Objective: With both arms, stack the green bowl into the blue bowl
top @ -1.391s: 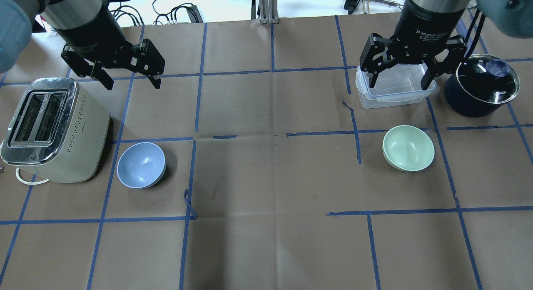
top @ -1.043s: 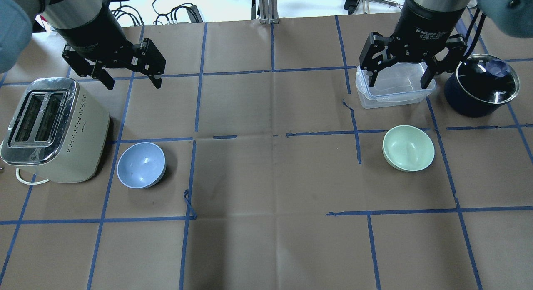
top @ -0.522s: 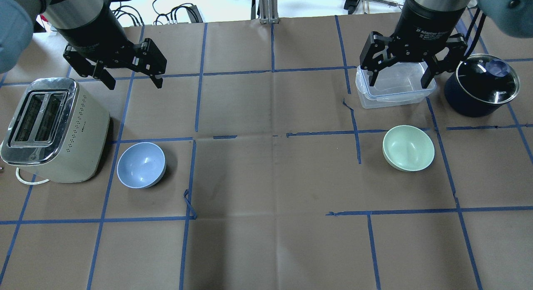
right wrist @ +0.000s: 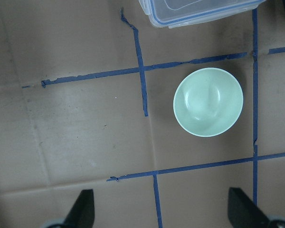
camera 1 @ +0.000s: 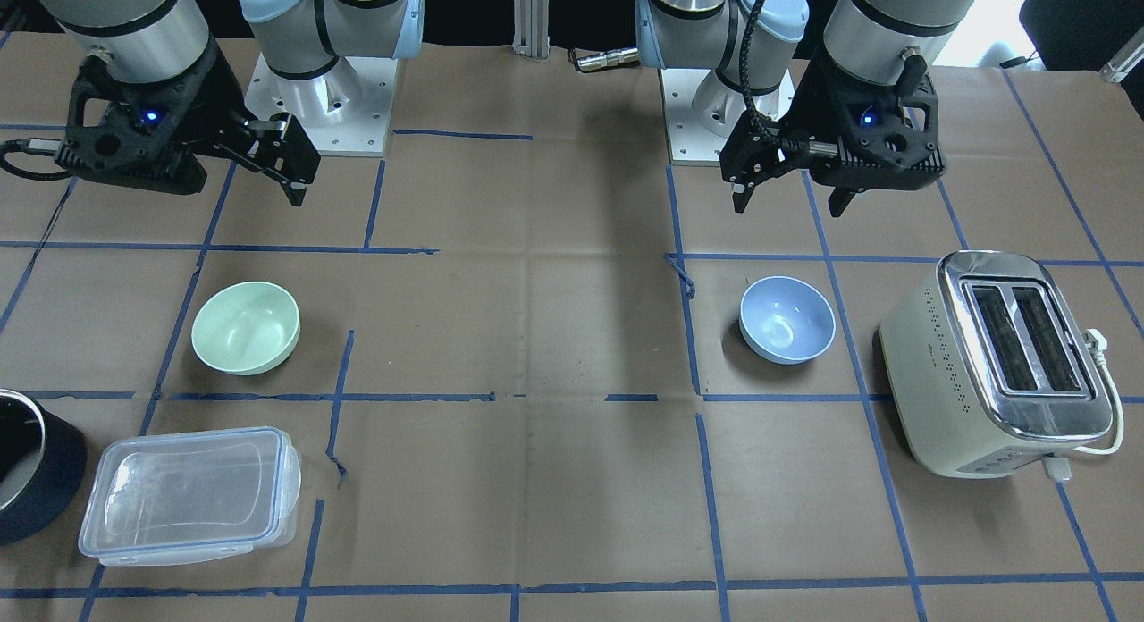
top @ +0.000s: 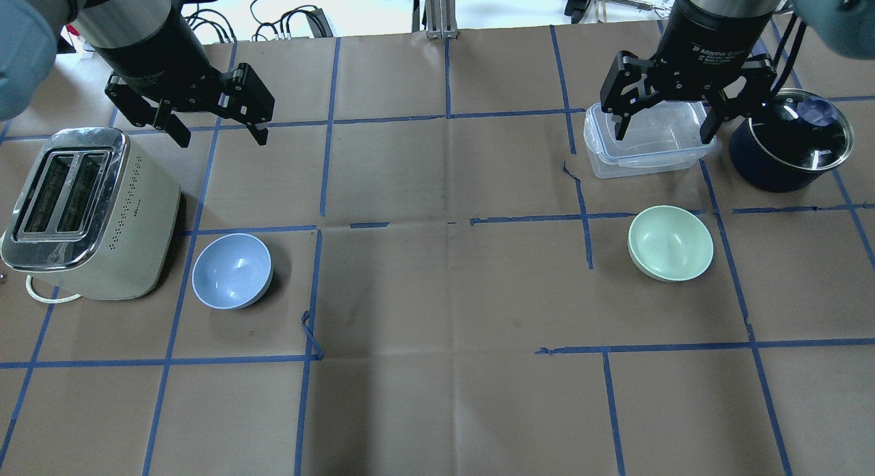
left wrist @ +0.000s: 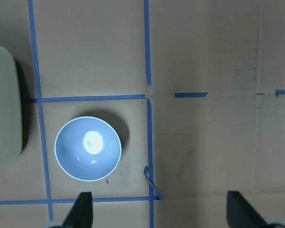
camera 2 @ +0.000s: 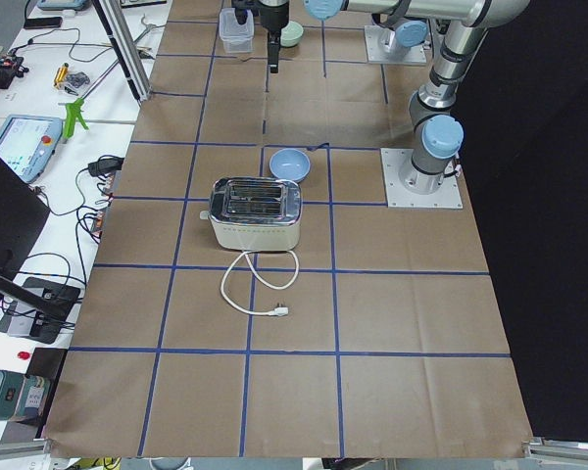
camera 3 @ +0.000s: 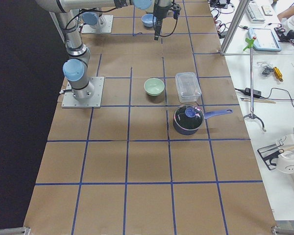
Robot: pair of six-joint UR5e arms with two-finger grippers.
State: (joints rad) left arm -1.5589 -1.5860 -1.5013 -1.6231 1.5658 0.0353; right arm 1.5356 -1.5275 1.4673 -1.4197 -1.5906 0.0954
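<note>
Approach: hovered high w/ right claw (top: pixel 663 130) wide, empty, nearest green bowl (top: pixel 670 243); left claw (top: pixel 222 137) wide too, nearest blue bowl (top: pixel 232 271).

Left wrist looks straight down; overhead shares blue bowl (left wrist: pixel 88 148).

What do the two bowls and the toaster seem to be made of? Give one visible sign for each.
Green bowl: likely matte plastic or melamine; smooth, soft sheen. Blue bowl: probably the same; bright highlight inside. Toaster: cream painted body, mirror-like chrome metal top.
</note>
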